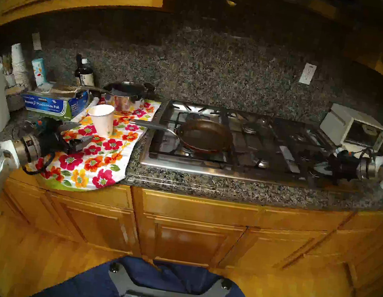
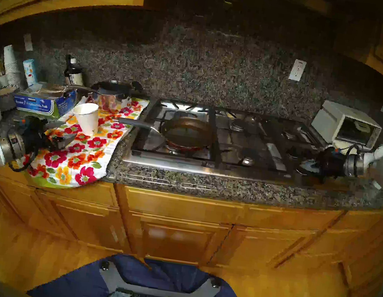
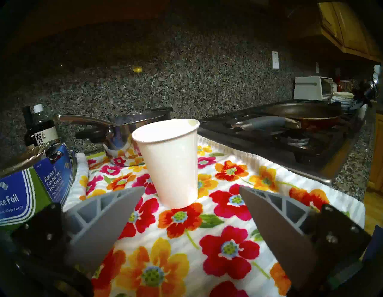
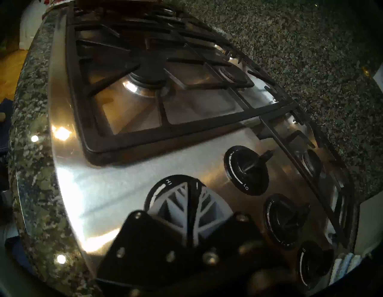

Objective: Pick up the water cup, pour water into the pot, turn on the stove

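The water cup [image 1: 101,119] [image 2: 87,117] [image 3: 170,163], white paper with a small green logo near its base, stands on a floral towel [image 1: 95,163]. My left gripper [image 1: 85,132] [image 2: 70,130] [image 3: 191,187] is open just short of the cup, one finger on each side of its base, not touching it. The pot [image 1: 205,135] [image 2: 186,131] [image 3: 304,113], a dark shallow pan, sits on the front left burner of the stove [image 1: 207,169] [image 4: 124,186]. My right gripper [image 1: 328,163] [image 4: 187,186] is shut on a black stove knob [image 4: 157,190] at the cooktop's right end.
A shiny steel saucepan [image 1: 127,93] stands behind the cup. A foil box [image 1: 47,103], a dark bottle [image 1: 84,73] and a stack of white cups [image 1: 18,63] crowd the far left. A white toaster oven [image 1: 355,128] sits at the back right. Three more knobs [image 4: 246,170] lie beside the held one.
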